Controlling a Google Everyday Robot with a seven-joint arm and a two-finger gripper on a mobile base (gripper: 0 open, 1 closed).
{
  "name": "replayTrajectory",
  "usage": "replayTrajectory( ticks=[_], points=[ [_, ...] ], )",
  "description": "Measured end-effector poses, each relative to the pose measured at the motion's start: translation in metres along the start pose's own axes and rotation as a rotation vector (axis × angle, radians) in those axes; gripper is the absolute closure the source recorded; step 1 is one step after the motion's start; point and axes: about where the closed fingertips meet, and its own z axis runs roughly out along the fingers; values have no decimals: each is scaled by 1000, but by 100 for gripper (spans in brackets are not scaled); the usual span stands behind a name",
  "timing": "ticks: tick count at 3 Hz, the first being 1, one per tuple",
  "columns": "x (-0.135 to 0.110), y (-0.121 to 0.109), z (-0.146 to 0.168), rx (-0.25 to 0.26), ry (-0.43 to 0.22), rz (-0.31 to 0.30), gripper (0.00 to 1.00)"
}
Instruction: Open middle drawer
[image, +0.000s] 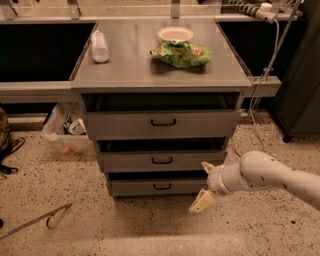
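The middle drawer (161, 161) is a grey metal front with a small black loop handle (161, 160), set between the taller top drawer (162, 123) and the narrower bottom drawer (161, 187). A dark gap shows above its front. My gripper (204, 184) is low at the cabinet's right front corner, to the right of the middle and bottom drawers. It is open and empty, with one cream fingertip (207, 166) at the middle drawer's right end and the other (201, 202) below it. It is well right of the handle.
On the cabinet top (125, 65) lie a plastic bottle (99, 46), a white bowl (175, 34) and a green chip bag (182, 53). A clear bin (65, 135) stands on the floor at left. A metal rod (35, 221) lies at lower left. A cable (260, 85) hangs at right.
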Motion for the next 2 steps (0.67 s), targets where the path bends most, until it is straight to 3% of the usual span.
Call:
replayTrajectory(
  ticks=[1,2],
  points=[
    [12,-36,36,87,-41,-42,0],
    [11,-88,69,189,-77,-86,0]
  ],
)
